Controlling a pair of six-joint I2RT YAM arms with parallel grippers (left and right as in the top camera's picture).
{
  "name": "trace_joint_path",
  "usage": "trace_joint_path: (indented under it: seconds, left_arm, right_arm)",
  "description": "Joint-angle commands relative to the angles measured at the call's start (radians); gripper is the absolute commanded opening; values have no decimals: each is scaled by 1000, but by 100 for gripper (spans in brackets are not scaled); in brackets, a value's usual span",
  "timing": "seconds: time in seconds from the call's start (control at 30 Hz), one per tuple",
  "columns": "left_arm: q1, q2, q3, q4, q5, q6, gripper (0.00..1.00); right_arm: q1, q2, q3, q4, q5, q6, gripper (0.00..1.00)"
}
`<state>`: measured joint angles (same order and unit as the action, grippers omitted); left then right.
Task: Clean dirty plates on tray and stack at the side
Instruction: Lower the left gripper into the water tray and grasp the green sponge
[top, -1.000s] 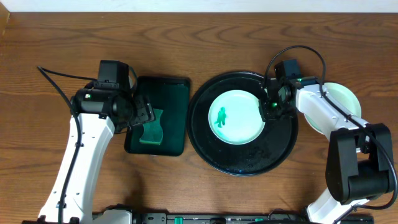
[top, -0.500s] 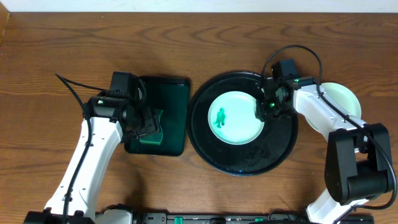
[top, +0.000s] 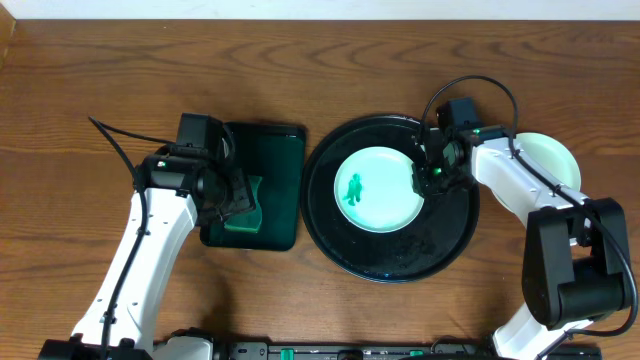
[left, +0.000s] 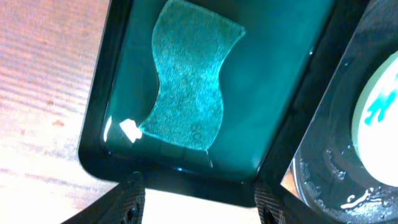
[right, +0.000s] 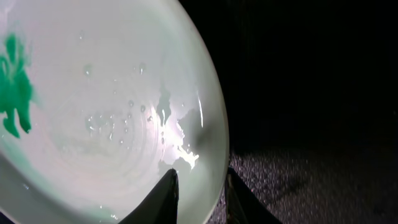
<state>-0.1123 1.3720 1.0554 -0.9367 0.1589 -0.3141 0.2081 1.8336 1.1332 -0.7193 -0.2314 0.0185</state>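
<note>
Right of centre in the overhead view, a small round pale mint plate (top: 385, 195) lies flat inside a large round glossy black tray (top: 390, 270) with a raised rim, sitting near its middle. A green smear (top: 355, 188) marks the plate left of its middle, and water droplets bead its surface in the right wrist view. The right gripper (top: 428, 178) sits at the plate's right edge. In the wrist view its two dark fingers (right: 166, 193) stand narrowly apart astride the rim, one over the plate and one over the black tray; whether they pinch the rim cannot be told. A second plate (top: 552, 158), also pale mint, rests on the brown wooden table (top: 300, 70) at the right of the frame, clear of the black tray and partly hidden by the right arm. Just left of the black tray lies a dark green rectangular tray (top: 270, 150) holding a teal wavy-edged sponge (top: 245, 205). The left gripper (top: 237, 195) hangs above the sponge, fingers spread wide with nothing between them.
</note>
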Motion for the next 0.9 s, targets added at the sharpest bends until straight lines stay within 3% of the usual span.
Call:
trace_joint_path:
  seconds: [0.0,0.13,0.33,0.57,0.87]
  left_arm:
    - [-3,7,-5,17,9,21,55]
    - [-3,27,-5,35,10,29,53]
    - [-16,98,-5,72,4,34,53]
    - [-17,191,-5,127,-108,32,49]
    - [-18,287,-5,158,-100,21,48]
  right_arm:
    - [3,-8,-32,27,-6,11,22]
    - [3,-8,-37,39,-5,22,10]
    - [3,-8,-37,40,-5,22,10]
    - [3,-8,-37,43,-5,22,10]
    - [3,-8,-37,43,-5,22,10]
